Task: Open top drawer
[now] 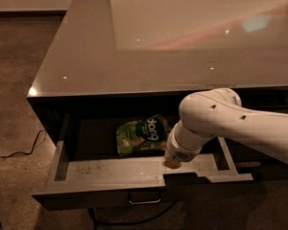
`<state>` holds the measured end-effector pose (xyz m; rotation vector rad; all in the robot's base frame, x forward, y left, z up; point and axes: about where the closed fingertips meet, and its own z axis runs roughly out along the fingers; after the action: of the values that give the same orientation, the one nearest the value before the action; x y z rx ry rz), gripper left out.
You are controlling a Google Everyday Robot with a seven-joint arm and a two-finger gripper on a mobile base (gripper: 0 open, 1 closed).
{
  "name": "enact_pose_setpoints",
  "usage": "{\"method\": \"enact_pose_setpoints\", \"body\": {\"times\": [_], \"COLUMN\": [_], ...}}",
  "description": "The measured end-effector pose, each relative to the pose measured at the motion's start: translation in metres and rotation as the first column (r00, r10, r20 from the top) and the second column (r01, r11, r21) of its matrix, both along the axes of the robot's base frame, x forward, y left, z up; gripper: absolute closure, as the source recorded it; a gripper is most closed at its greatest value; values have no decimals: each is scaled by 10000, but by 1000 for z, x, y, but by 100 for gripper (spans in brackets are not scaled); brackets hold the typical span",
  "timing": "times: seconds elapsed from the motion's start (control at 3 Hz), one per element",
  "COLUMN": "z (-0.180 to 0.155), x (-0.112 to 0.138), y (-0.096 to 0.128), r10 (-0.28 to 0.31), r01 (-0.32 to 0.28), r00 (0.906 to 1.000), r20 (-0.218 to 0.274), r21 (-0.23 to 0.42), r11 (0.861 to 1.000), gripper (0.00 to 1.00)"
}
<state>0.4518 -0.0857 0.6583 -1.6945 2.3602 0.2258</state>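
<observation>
The top drawer [101, 186] stands pulled out from under the glossy counter, its grey rim and scuffed grey inside showing. Its small silver bar handle [145, 201] sits at the centre of the dark front. A green snack bag [143, 135] lies inside toward the back. My white arm [240, 126] reaches in from the right. The gripper [172, 163] points down at the drawer's front rim, just right of centre, mostly hidden behind the wrist.
The glossy counter top [182, 37] overhangs the drawer. A dark cable [19, 152] runs across the speckled floor at left. Another cable [129, 220] loops under the drawer front. More dark drawer fronts [278, 152] lie to the right behind the arm.
</observation>
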Motion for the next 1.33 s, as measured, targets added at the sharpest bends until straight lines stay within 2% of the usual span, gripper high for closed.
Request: {"method": "enact_pose_setpoints", "body": {"times": [0.67,1.33], "z": [-3,-12], "x": [-21,-41], "y": [-2,6], "r10": [338,1097], "r01": [-353,-1140], "r00": [9985,9842], "r20": [-439,-1393], "r21": [-335,-237], "r11": [9988,9932], "gripper": [100,100]}}
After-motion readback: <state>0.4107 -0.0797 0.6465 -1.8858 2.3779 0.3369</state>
